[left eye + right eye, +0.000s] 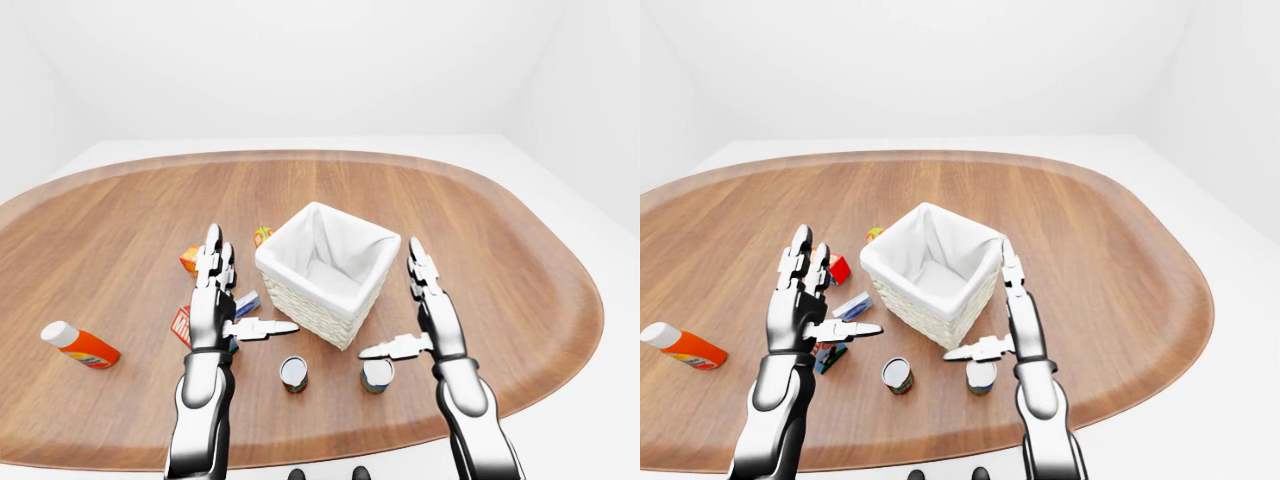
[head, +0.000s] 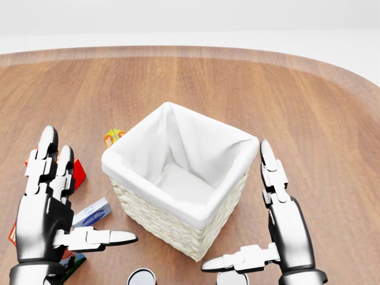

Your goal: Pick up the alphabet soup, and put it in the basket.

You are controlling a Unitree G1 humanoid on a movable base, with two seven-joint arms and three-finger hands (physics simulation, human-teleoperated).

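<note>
The white-lined wicker basket [image 2: 172, 222] stands at the middle of the wooden table. Two small cans stand upright below it in the left-eye view: a left can [image 1: 293, 373] and a right can [image 1: 377, 375]. Their labels are too small to read, so I cannot tell which is the alphabet soup. My right hand [image 1: 390, 300] is open to the right of the basket, its thumb just above the right can. On the basket's left, my left hand [image 1: 250, 285] is open too, thumb pointing at the basket. Neither hand holds anything.
Small boxes lie left of the basket: a red box [image 2: 77, 169], a blue-and-white box [image 2: 93, 214] and a yellow-orange box [image 2: 113, 136]. An orange bottle [image 1: 80, 345] lies far left. The oval table's rim [image 1: 560, 370] curves close at right.
</note>
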